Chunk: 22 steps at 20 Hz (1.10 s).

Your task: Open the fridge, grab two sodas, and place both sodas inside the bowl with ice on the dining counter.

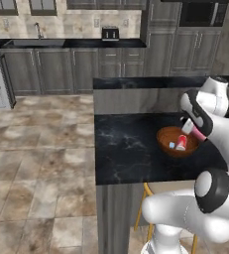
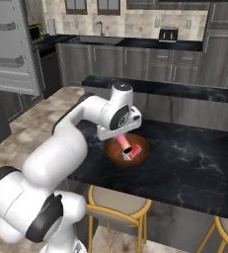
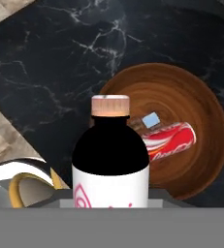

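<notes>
The gripper is clamped tight on a soda bottle above the wooden bowl. A red can lies inside the bowl, on the dining counter.

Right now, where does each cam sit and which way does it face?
Left base view: behind-left of the arm, facing the dining counter; elbow and wrist at right.
Right base view: behind-right, same counter; arm from lower left.
Hand view: looks down past the held soda bottle.
All share the bowl holding a red soda can.
</notes>
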Motion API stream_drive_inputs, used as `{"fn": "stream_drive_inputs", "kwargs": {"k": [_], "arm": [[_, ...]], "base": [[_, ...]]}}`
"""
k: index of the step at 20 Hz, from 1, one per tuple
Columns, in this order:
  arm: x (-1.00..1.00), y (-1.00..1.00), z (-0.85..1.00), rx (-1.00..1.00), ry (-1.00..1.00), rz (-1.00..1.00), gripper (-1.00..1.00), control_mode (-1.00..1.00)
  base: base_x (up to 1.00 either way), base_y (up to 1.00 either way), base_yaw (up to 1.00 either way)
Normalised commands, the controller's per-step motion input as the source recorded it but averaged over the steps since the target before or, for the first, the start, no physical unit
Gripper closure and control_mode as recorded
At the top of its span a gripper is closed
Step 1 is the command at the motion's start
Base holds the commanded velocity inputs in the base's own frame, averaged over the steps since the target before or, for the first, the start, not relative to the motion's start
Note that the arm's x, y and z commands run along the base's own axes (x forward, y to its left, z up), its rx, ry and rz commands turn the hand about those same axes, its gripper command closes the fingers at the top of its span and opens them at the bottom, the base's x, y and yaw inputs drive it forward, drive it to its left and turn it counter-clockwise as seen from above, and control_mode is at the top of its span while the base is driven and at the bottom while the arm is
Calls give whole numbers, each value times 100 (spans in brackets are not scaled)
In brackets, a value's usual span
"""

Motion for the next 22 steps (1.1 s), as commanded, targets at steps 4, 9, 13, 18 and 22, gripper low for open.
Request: {"fn": "stream_drive_inputs", "kwargs": {"k": [4,9,13,18,22], "arm": [[35,13,-46,-10,7,13,100,-100],[16,2,-39,-8,7,11,100,-100],[15,0,-33,-4,3,13,100,-100],[20,0,-22,0,0,13,100,-100],[19,0,-18,0,0,13,100,-100]], "base": [[0,0,0],[0,0,0],[0,0,0],[0,0,0],[0,0,0]]}}
